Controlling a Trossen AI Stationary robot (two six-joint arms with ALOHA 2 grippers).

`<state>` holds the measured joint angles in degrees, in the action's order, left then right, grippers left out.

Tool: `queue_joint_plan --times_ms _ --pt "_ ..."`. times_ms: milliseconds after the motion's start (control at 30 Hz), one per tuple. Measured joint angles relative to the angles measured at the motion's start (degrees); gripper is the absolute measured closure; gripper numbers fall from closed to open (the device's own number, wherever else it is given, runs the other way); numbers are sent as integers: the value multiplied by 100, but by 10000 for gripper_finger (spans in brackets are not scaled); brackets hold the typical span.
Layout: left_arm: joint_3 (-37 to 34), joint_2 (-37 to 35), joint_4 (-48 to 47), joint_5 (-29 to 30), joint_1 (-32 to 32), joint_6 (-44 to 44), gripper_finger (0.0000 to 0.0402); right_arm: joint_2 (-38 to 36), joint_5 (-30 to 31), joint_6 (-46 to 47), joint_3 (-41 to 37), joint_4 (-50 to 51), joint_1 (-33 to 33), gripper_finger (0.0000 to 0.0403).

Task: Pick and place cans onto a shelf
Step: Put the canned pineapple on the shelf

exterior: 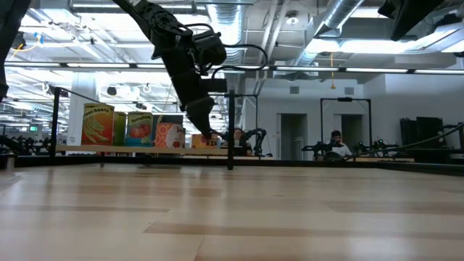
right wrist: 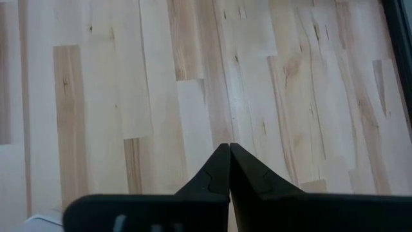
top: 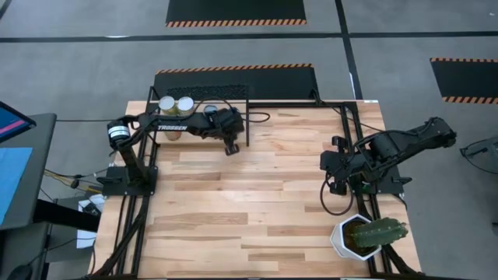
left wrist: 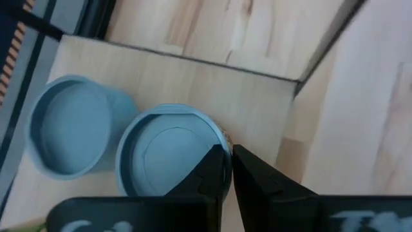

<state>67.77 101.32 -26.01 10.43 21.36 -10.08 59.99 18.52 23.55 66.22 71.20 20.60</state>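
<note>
So the cans: in the overhead shot two small round tins with pale tops (top: 176,103) sit side by side, touching, on the pale light-wood shelf board with thin black rod framing (top: 204,124), at the table's far left corner. From table height you can see more of them lined up on that board: a yellow-labelled tin (exterior: 98,125), a green-and-red one (exterior: 140,129) and an orange-red one (exterior: 168,132), all upright in a tight row. Past those the row is blocked by the arm, so I can't count the rest.

The left wrist camera looks straight down on two silvery-blue can tops, one (left wrist: 72,125) just beside the other (left wrist: 168,154), both standing on the shelf board near its corner.

The left end effector (top: 230,145) hangs just over the shelf's near edge, right by a black upright rod. Its fingertips (left wrist: 222,169) are almost together with only a thin sliver of gap, and there's nothing between them. They overlap the rim of the nearer blue-topped can in that view, but I can't tell if they actually touch it.

The right end effector (top: 333,176) is parked well away near the table's right edge, fingers pinched together on nothing, over bare planks (right wrist: 161,96). A white pot with a green cactus (top: 366,233) sits at the near right corner.
</note>
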Motion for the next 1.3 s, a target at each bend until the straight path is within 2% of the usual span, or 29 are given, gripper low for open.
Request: queue_joint_plan --times_ms 367,567,767,933,1100,1300 --pt "0 0 -12 -137 -33 168 380 0 -15 0 0 2 0 381" --pt "0 0 -21 -144 -33 169 342 0 -20 0 0 10 0 380" --pt "-4 -50 -96 190 -33 120 307 0 -22 0 0 45 1 377" --pt "650 -206 -910 199 -86 307 298 -2 -28 2 0 62 1 380" --pt "1370 -214 -1484 -76 -268 409 297 0 -28 3 0 85 0 382" --pt "1124 -112 -1659 657 -247 115 300 0 -42 197 0 208 67 379"
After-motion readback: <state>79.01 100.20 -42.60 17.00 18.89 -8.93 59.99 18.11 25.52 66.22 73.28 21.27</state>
